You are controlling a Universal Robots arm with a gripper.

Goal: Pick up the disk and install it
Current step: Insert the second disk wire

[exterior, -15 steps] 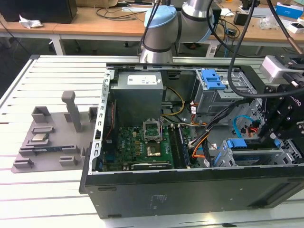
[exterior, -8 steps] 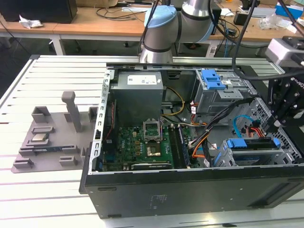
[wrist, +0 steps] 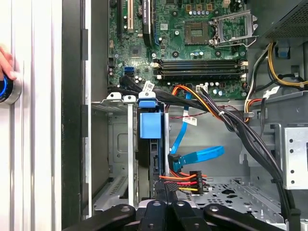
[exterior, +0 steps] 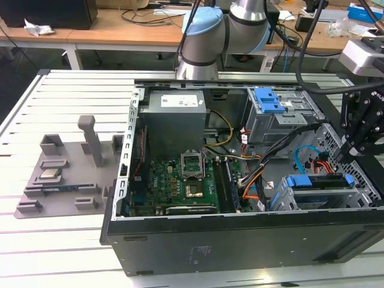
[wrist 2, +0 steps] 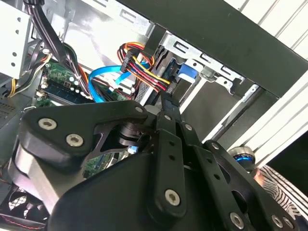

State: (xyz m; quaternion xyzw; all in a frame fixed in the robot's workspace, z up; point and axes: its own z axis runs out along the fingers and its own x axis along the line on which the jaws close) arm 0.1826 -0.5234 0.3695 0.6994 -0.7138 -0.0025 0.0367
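Observation:
The disk [exterior: 317, 180] stands on edge in the lower drive cage [exterior: 336, 201] at the front corner of the open computer case, on the exterior view's right. Its blue frame [wrist: 149, 124] shows in both wrist views [wrist 2: 185, 73]. My gripper [exterior: 343, 157] hangs just above the disk's rear end, close to the case wall. In the first wrist view the two black fingers [wrist: 155, 208] lie pressed together, with the gripper's tip [wrist: 166, 195] at the disk's rear edge beside the power plug. The tip [wrist 2: 168, 98] points at the blue frame. Nothing is between the fingers.
Orange, red and yellow power wires [wrist: 185, 180] and a blue data cable [wrist: 197, 156] cross right beside the cage. The motherboard [exterior: 189, 180], power supply [exterior: 175, 123] and an upper cage with a blue latch [exterior: 268, 101] fill the case. A grey fixture plate [exterior: 60, 180] lies outside. A hand [wrist: 4, 65] rests by a blue knob.

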